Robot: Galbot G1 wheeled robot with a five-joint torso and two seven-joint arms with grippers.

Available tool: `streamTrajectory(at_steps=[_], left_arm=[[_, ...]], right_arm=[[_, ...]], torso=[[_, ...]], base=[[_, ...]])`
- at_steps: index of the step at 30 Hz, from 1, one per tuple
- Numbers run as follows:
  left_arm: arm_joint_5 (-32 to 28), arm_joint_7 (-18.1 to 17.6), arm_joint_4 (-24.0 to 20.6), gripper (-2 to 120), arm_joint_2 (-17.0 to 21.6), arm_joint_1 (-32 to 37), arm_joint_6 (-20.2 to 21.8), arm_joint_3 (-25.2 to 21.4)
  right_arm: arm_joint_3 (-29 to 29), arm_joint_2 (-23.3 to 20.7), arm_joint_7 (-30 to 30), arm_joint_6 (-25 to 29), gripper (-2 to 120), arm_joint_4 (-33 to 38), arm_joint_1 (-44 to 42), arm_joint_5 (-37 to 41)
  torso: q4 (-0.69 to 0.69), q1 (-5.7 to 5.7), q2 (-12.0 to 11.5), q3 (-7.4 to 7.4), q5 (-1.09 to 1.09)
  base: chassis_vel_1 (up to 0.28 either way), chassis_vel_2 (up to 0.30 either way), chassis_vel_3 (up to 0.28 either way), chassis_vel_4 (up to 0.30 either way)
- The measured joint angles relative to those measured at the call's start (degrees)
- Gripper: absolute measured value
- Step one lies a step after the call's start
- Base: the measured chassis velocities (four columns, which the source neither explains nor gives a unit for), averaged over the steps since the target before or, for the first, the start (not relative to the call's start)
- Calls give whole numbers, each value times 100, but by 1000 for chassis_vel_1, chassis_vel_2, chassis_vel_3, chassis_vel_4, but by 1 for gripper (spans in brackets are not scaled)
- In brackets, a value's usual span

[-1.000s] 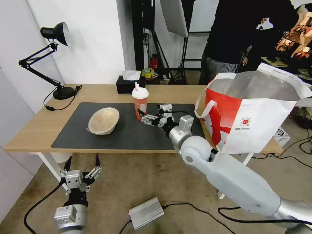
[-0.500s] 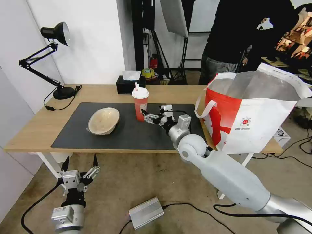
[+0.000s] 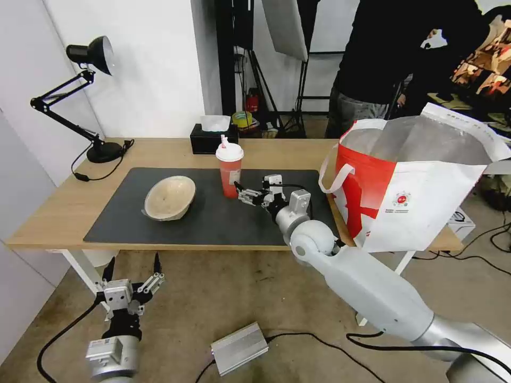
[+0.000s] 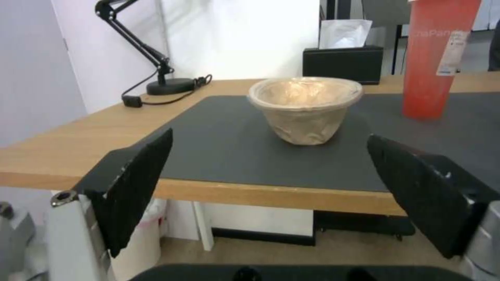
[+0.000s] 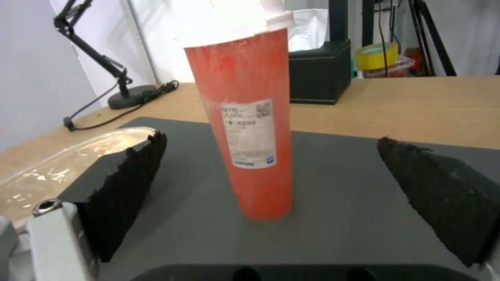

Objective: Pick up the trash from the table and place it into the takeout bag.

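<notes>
Right wrist view: red cup (image 5: pixel 249 128) upright between the open right hand's (image 5: pixel 271 187) fingers.

Faint lettering resembling "ChaPanda" is seen on the red drink cup (image 4: pixel 440 54). Its white label (image 5: pixel 248 134) carries small print and a code, too blurred to read.

Bowl (image 3: pixel 169 198) left of cup (image 3: pixel 230 169) on mat (image 3: pixel 213 213), bag (image 3: pixel 415 186) at table's (image 3: pixel 53 213) right end, seemingly overhanging.

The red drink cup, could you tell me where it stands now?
The red drink cup stands upright on the dark mat, between the beige bowl and the open right gripper.
</notes>
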Motion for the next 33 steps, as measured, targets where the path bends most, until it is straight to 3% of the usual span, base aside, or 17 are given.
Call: streamTrajectory(at_steps=[33], left_arm=[[-11, -3, 48, 100, -2, -51, -10, -4]], right_arm=[[-212, 528, -276, 276, 100, -1111, 303, -156]], torso=[[0, 0, 1, 0, 0]], base=[[0, 0, 0, 0]])
